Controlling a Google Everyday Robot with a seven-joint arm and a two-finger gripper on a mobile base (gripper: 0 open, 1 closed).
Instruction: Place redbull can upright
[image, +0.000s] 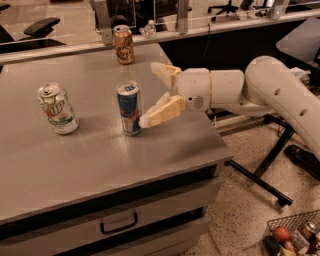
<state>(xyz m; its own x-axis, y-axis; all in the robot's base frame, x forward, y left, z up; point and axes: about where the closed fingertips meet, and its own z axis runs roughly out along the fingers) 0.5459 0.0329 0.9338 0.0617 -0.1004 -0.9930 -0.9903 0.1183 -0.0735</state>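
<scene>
The gripper (148, 93) stands just right of the upright redbull can (129, 109) with its fingers spread wide and the lower fingertip well above the level of the can's base; this blocks the can's right side, while its left, front and top are free. The white-and-green can (57, 109) stands well apart to the left across bare table (100, 165). The golden-brown can (123, 44) obstructs only the rear edge.

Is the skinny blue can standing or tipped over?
Upright: the redbull can stands on its base, silver top up, open claw beside it.
</scene>
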